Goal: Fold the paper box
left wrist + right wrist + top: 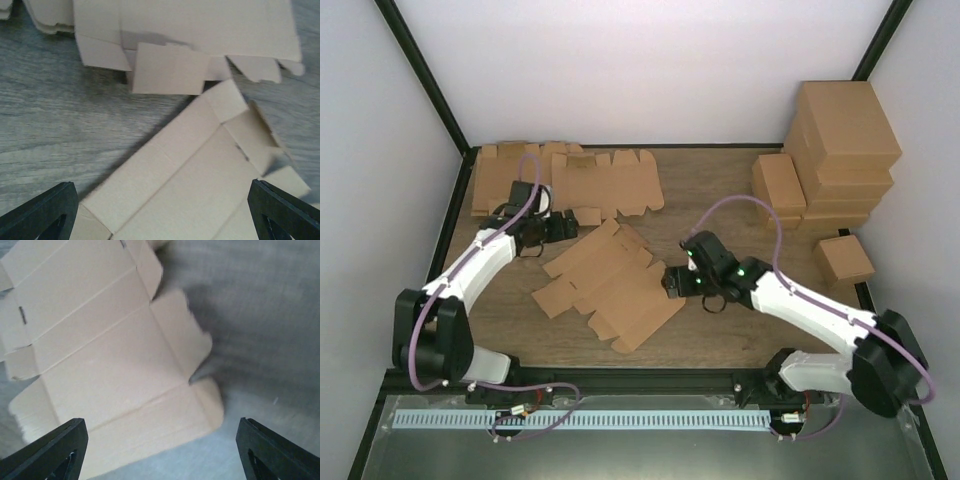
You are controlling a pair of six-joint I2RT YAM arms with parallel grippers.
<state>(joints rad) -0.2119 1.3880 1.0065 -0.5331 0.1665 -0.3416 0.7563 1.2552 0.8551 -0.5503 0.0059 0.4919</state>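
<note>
A: How far along with the folding?

B: Hardly begun, by the look of it. Starting on the left: left gripper point(556, 228) hovering over the far left corner of the paper box point(610, 285), jaws wide apart, gripping nothing.

A: And the paper box itself?

B: Lying flat and slantwise in the middle of the table point(720, 200), with creases plain to see and no wall stood up. Perhaps one small end tab lifted a little in the left wrist view; hard to call.

A: Further right?

B: Right gripper point(672, 281) just at the right edge of the sheet, jaws spread wide as well, empty. Touching the card or not, cannot tell.

A: So, left to do?

B: Nearly everything, at a guess: raising the long sides, turning up the ends, tucking in the tabs.

A: Anything else round about?

B: At the back left, a heap of flat blanks point(565, 180), with one flap of it very near the far corner of the paper box. At the far right, stacked finished boxes point(845, 130) and one small box point(844, 258) alone, well apart from the work.

A: In the way?

B: Only that heap, most likely: easy to catch the wrong sheet there.
</note>
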